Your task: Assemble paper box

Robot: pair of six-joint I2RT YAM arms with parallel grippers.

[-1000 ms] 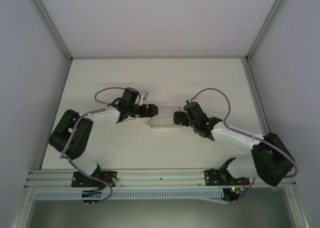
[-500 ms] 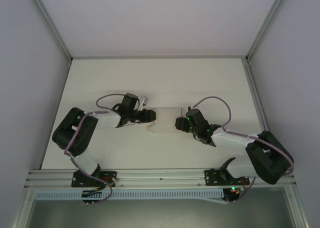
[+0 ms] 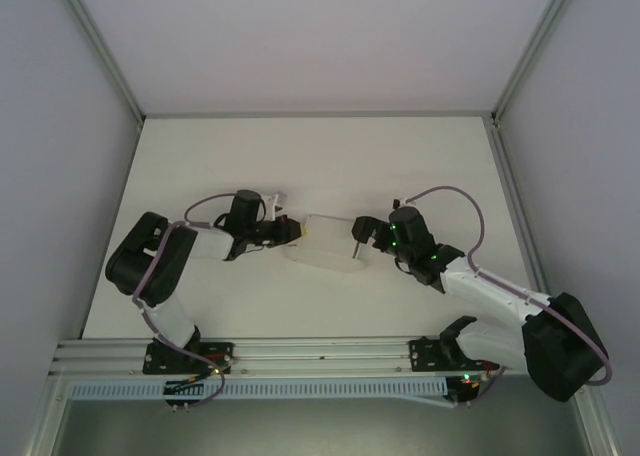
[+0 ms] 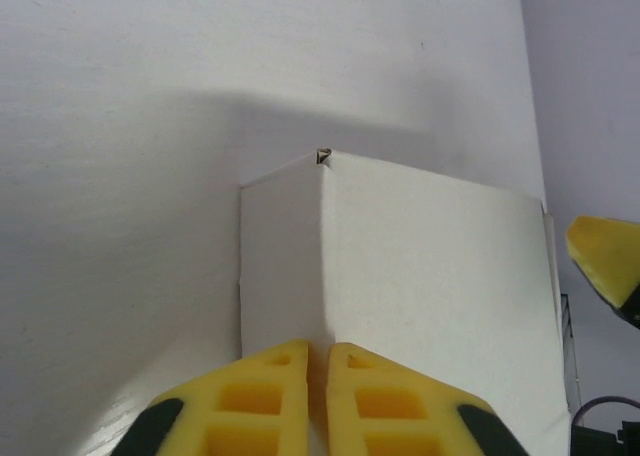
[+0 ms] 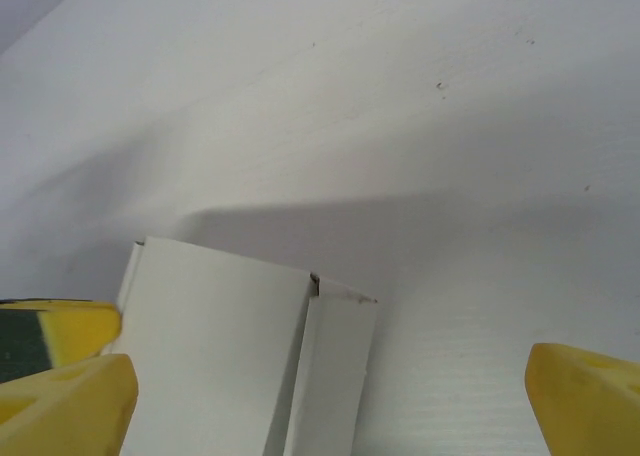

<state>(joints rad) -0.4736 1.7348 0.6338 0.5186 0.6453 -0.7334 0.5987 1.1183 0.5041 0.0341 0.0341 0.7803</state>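
The white paper box (image 3: 325,248) lies slightly askew at the middle of the table. My left gripper (image 3: 293,234) is at its left end, its yellow fingers (image 4: 270,386) shut on a folded corner edge of the paper box (image 4: 420,276). My right gripper (image 3: 358,236) stands open at the box's right end, apart from it. In the right wrist view the paper box (image 5: 210,346) sits low between the wide-spread fingers (image 5: 590,386) of the right gripper (image 5: 330,396), with a narrow side flap (image 5: 335,366) folded along its right edge.
The white table (image 3: 320,156) is walled by grey panels left, right and back. A metal rail (image 3: 320,354) with both arm bases runs along the near edge. The right gripper's yellow finger (image 4: 608,261) shows beyond the box in the left wrist view.
My left gripper has closed on the box's left end. The right gripper has opened wide. The box has turned a little and shifted toward the near edge.
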